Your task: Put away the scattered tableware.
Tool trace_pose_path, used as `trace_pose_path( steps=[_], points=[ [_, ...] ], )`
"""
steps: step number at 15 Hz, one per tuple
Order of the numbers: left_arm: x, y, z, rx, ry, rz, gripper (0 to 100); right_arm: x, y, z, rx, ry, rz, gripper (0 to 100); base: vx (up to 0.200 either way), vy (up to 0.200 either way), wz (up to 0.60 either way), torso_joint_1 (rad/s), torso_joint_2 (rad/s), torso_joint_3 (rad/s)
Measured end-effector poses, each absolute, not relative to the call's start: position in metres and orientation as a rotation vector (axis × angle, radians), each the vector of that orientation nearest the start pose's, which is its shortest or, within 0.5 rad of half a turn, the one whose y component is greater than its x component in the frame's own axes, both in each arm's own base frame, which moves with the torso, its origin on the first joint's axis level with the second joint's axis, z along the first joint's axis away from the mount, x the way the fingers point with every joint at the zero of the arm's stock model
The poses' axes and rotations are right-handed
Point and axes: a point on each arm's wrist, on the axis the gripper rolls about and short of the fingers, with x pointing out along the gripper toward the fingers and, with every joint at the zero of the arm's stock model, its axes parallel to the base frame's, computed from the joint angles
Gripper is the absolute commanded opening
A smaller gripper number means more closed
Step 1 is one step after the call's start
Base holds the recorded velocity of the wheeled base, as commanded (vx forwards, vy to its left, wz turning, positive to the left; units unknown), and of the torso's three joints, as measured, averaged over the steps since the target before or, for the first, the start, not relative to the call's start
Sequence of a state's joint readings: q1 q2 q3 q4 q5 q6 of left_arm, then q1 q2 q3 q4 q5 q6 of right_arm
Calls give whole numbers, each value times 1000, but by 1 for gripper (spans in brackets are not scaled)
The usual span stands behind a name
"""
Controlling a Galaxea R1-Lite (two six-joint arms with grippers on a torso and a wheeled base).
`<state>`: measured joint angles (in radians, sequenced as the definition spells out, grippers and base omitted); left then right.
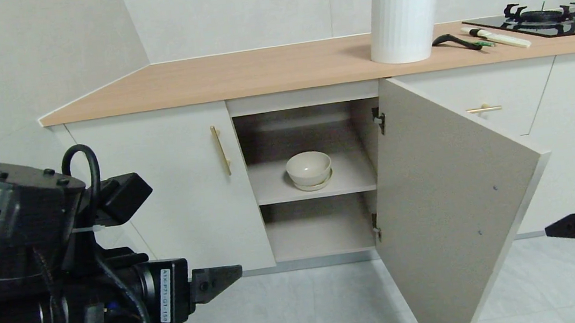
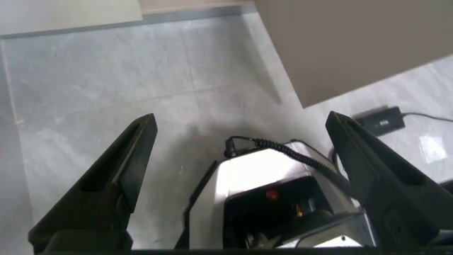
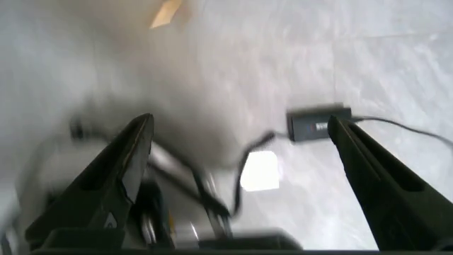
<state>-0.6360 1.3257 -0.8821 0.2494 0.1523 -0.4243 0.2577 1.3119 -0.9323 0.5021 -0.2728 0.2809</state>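
Left gripper (image 2: 241, 122) spread empty, right gripper (image 3: 241, 122) spread empty, bowl (image 1: 308, 166) on plate (image 1: 314, 185) on open cabinet shelf (image 1: 273, 186)

Head toward cabinet (image 1: 172, 196) — wrists toward floor (image 2: 106, 85)

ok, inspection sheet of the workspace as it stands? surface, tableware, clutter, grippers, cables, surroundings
Surface: wooden countertop; the cabinet below has its door swung open.
Job's things: bowl on what looks like a plate, on the open cabinet's upper shelf; black-handled utensil and cream utensil lying on the countertop beside the hob.
Clutter: tall white ribbed container standing on the countertop.
Grippers: left gripper open, empty, low over the floor; right gripper open, empty.
Cables: black adapter box with its lead on the floor.
Surroundings: tiled wall, tiled floor.
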Motion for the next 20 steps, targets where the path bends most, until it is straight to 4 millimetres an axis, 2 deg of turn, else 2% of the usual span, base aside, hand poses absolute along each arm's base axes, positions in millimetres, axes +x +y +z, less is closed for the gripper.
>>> trace_pose_path(
  steps=[4,6,12,15,20],
  points=[
    [160,-114,219,-134,726,-316,100,210,24,217,176,699,-242,100,0,0,0,0,0,0],
    [160,-113,219,-134,726,-315,100,221,23,213,221,681,-266,100,0,0,0,0,0,0],
    [159,-113,220,-136,724,-316,100,234,25,203,263,694,-284,100,0,0,0,0,0,0],
    [159,-113,220,-135,724,-316,100,234,37,202,280,702,-252,100,0,0,0,0,0,0],
    [159,-113,220,-137,720,-317,100,232,70,196,310,723,-157,100,0,0,0,0,0,0]
  ],
)
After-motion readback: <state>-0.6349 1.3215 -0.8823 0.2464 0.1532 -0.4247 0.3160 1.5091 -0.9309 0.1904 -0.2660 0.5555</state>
